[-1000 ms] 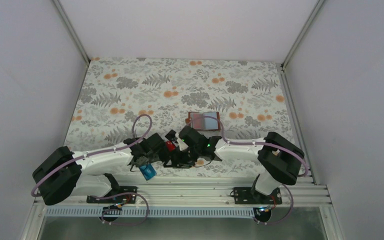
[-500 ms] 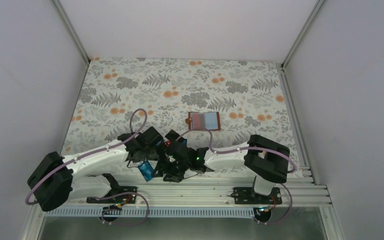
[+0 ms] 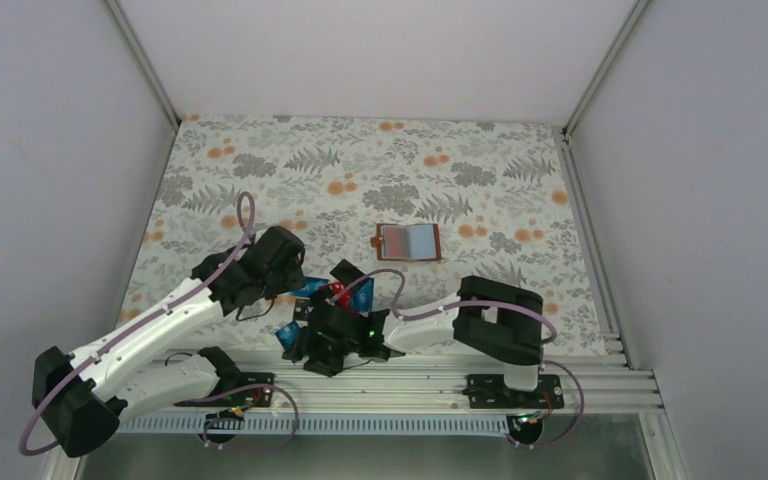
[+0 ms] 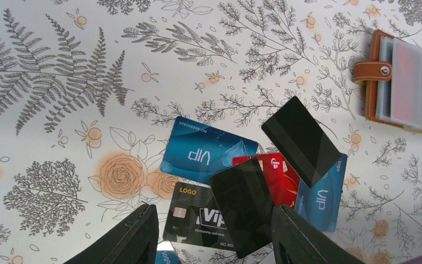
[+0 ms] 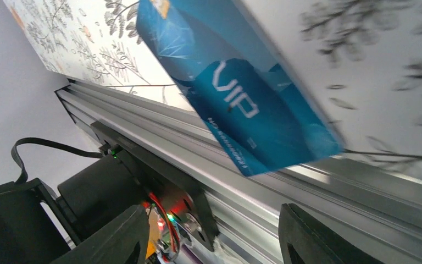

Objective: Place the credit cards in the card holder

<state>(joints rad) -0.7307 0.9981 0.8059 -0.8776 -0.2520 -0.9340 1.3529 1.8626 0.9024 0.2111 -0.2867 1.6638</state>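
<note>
Blue card (image 5: 236,104) overhangs near table edge (image 5: 373,82) above rail (image 5: 286,187); right gripper (image 5: 211,220), jaws wide, empty, could nudge it off. Left gripper (image 4: 213,231) likewise spread, empty.

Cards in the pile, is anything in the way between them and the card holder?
Nothing visible. In the left wrist view only bare flowery cloth lies between the cards and the open card holder, which sits apart from them.
</note>
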